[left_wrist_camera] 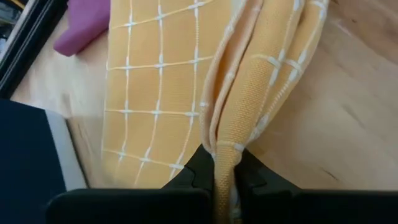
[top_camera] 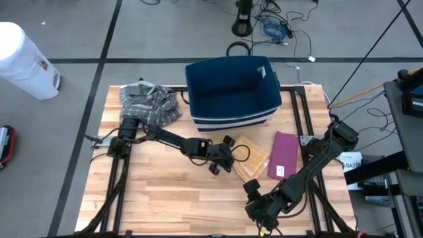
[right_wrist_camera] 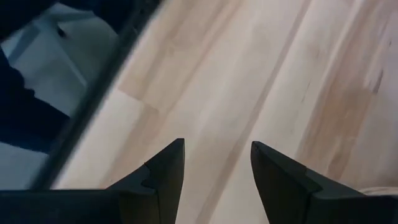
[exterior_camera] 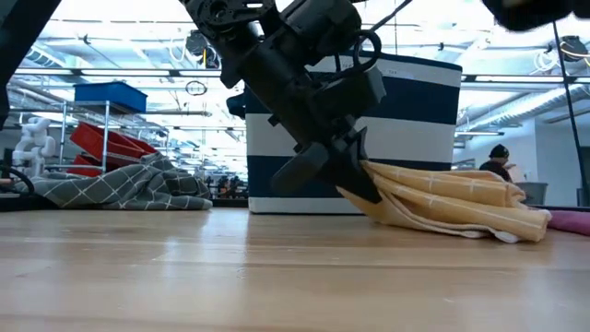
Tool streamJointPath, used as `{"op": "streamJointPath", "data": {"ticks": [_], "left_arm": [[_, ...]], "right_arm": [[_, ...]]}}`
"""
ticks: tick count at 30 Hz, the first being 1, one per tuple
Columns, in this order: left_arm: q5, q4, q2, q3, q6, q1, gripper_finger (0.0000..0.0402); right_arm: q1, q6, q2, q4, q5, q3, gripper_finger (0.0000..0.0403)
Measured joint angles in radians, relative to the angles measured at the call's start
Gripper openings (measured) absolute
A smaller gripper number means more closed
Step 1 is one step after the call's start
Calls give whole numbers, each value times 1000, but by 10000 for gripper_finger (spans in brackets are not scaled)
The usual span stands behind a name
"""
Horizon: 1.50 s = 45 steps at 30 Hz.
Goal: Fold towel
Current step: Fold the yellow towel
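Yellow towel [top_camera: 252, 158] lies folded near table centre, just in front of the blue-and-white bin [top_camera: 231, 92]. White grid lines on the cloth; several layers stacked, thick fold edge raised in the low view [exterior_camera: 442, 198].

Left gripper [top_camera: 228, 160] is at the towel's left edge, fingers pinched narrow on a bunched fold of the yellow towel [left_wrist_camera: 227, 143]; cloth stands up between the 2 pads in the left wrist view.

Right gripper [right_wrist_camera: 217, 165] hangs low near the table's front edge, right of centre, fingers [right_wrist_camera: 168, 171] part open with only bare wood between them. It holds nothing.

Around the towel:
- Purple cloth [top_camera: 285, 154] just beside the towel's right edge, flat on the wood.
- Grey plaid cloth [top_camera: 149, 102] crumpled at the back-left corner, well apart from the towel.
- Bin close behind the towel, blocking the back side.

Open room: wooden table [top_camera: 158, 205] is bare across the front-left. Right arm's links cross the front-right corner. Black frame rails run along both side edges.
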Motion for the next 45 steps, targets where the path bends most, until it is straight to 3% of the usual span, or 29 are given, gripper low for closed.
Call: {"op": "streamJointPath", "data": {"ticks": [8, 14, 24, 32, 37, 45], "left_arm": [[92, 63, -21, -55, -19, 4, 16], [131, 101, -41, -78, -34, 11, 16], [163, 145, -49, -141, -59, 8, 16], [118, 143, -50, -203, -66, 24, 16], [125, 143, -51, -205, -162, 56, 16], [183, 126, -51, -205, -226, 64, 116]], "right_arm": [[-32, -50, -40, 90, -45, -121, 171], [-44, -48, -218, 159, -41, -262, 164], [-50, 263, -538, 105, -18, -618, 128], [-54, 440, -566, 44, 8, -691, 141], [-54, 476, -567, 32, 8, -692, 158], [-54, 528, -567, -23, 10, -692, 212]]}}
